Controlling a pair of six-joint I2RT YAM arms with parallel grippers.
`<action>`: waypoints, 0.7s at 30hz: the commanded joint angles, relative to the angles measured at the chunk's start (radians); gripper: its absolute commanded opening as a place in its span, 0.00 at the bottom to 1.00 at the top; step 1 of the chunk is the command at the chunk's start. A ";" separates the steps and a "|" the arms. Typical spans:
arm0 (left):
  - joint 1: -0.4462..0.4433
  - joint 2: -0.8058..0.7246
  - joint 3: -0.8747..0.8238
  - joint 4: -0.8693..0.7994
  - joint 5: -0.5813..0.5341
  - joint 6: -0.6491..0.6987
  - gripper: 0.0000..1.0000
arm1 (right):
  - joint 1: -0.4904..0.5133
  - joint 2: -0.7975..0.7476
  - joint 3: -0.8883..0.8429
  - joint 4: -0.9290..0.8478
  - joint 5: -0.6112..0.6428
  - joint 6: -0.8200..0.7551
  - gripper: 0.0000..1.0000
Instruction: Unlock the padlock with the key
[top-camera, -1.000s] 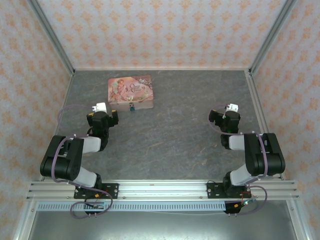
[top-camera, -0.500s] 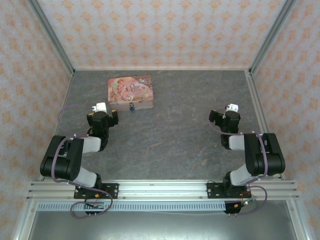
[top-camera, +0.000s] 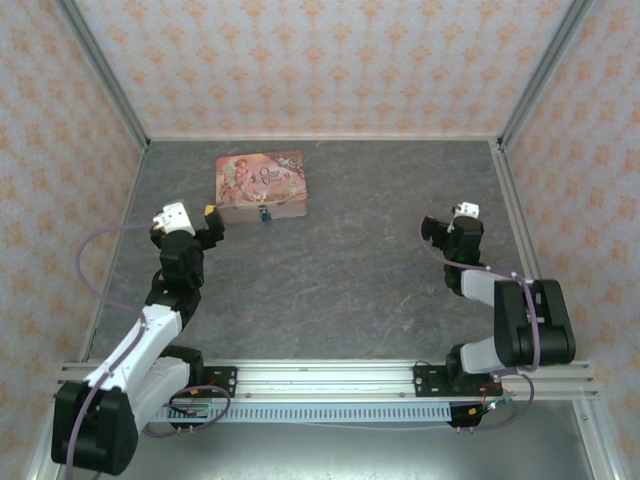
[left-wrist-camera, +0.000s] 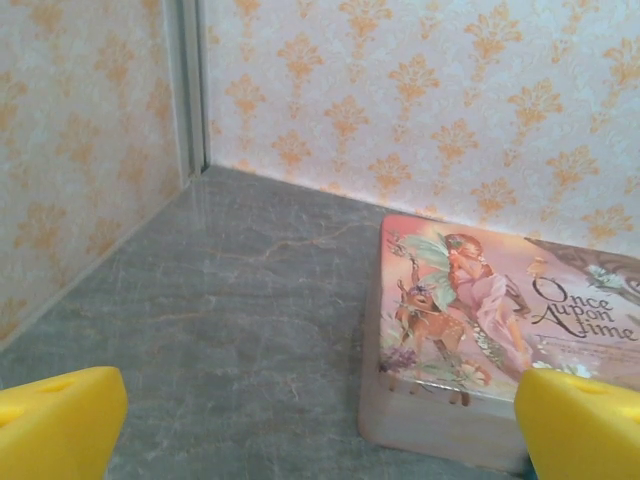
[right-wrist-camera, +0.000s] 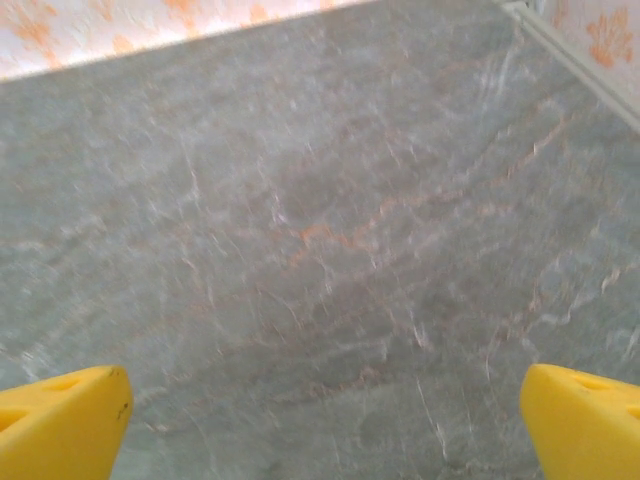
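While the left claw (left-wrist-camera: 320, 428) and right claw (right-wrist-camera: 320, 425) gape empty, one padlock (top-camera: 264, 213) hangs on one pink tin (top-camera: 261, 182)

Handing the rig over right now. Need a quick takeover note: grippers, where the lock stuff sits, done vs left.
Left gripper: open, empty, facing the near left corner of the pink tin.
Right gripper: open, empty, over bare table on the right side.
Padlock: hanging from the latch at the tin's near edge, neither gripper on it.
Key: too small to make out.
Done: nothing gripped yet.
Left: locate and grasp the key, steady the padlock, unlock.
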 joint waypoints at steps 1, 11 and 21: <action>-0.007 -0.056 0.076 -0.307 0.054 -0.172 1.00 | -0.006 -0.133 0.086 -0.249 -0.033 0.027 0.99; -0.114 -0.032 0.188 -0.457 0.404 -0.406 1.00 | 0.030 -0.326 0.287 -0.986 -0.140 0.285 0.95; -0.296 0.086 0.177 -0.304 0.418 -0.474 1.00 | 0.141 -0.350 0.207 -1.218 -0.083 0.463 0.72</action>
